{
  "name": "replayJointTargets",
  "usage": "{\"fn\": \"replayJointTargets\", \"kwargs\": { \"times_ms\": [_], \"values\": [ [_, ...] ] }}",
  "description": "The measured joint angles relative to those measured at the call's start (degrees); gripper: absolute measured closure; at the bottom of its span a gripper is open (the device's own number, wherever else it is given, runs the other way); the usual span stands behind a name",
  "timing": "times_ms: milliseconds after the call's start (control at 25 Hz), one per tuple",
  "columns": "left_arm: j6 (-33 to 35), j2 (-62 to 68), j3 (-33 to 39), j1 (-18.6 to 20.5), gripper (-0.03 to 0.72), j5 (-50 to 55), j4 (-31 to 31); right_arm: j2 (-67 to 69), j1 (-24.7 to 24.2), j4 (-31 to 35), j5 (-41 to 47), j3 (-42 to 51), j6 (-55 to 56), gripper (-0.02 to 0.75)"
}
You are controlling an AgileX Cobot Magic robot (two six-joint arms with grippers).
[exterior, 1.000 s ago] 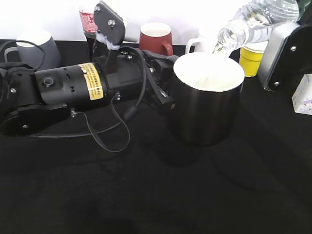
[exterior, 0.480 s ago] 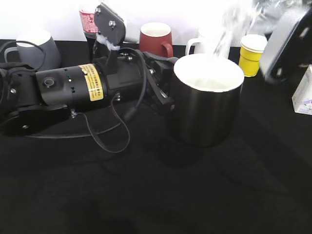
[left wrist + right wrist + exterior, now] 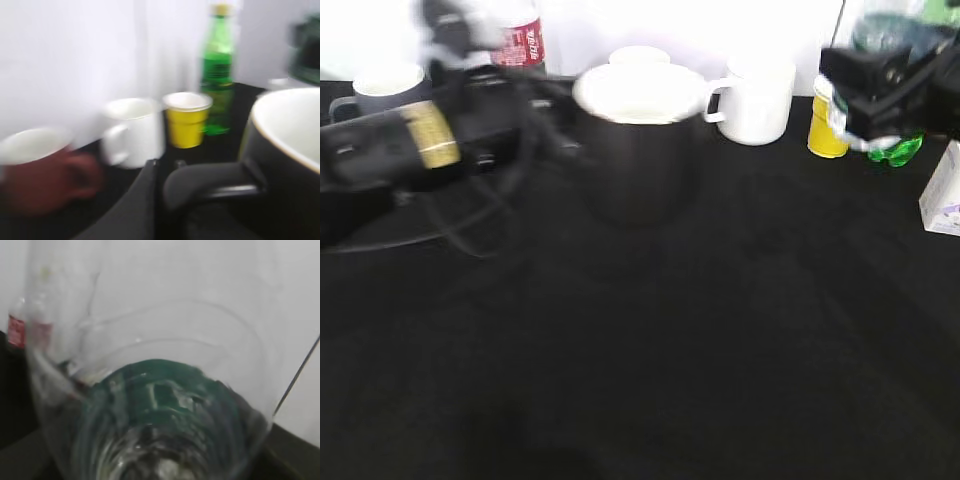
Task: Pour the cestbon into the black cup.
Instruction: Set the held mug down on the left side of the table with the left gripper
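The black cup [image 3: 635,170], white inside, is held in the air, back at the centre. My left gripper [image 3: 555,135] is shut on its handle; the view is blurred. In the left wrist view the black cup [image 3: 290,150] fills the right side, and my left gripper [image 3: 165,200] has one finger beside the handle. My right gripper [image 3: 875,90] at the far right is shut on the cestbon [image 3: 892,38], away from the cup. The right wrist view looks along the clear cestbon [image 3: 150,405] with its dark green label; my right gripper's jaws are hidden behind it.
Along the back stand a grey mug [image 3: 385,85], a cola bottle [image 3: 520,40], a white mug [image 3: 755,100], a yellow paper cup [image 3: 825,125] and a green soda bottle [image 3: 216,75]. A dark red mug [image 3: 40,170] is near. A white box [image 3: 942,190] sits at the right edge.
The cestbon has left its tilted place over the cup's rim and moved right and down with the right gripper. The left arm has drawn the black cup back and to the left.
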Motion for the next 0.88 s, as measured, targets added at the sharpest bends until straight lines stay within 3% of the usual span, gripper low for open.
{"fn": "replayJointTargets", "kwargs": {
  "times_ms": [80,160,280,360,560,720,880],
  "values": [
    [2.78,0.0,3.5,4.02,0.645,-2.11,-1.6,0.0,0.0,0.05,1.59,0.0,0.13,0.251],
    [6.21,0.0,6.6,7.7,0.645,-4.45,-7.15,0.0,0.0,0.05,1.64,0.0,0.15,0.251],
    [11.81,0.0,7.77,11.48,0.645,-5.08,-12.07,0.0,0.0,0.05,1.67,0.0,0.2,0.251],
    [17.41,0.61,7.83,11.7,0.645,-6.57,-18.04,0.0,0.0,0.05,1.71,0.0,0.2,0.251],
    [18.91,12.29,7.28,11.95,0.645,-13.89,-24.36,0.0,0.0,0.05,1.71,0.0,0.2,0.251],
    [19.06,18.18,0.75,11.95,0.645,-14.25,-25.16,0.0,0.0,0.07,1.71,0.0,0.2,0.252],
    [19.06,21.12,-0.47,11.95,0.645,-13.86,-25.11,0.0,0.0,0.07,1.71,0.0,0.2,0.252]
  ]
}}
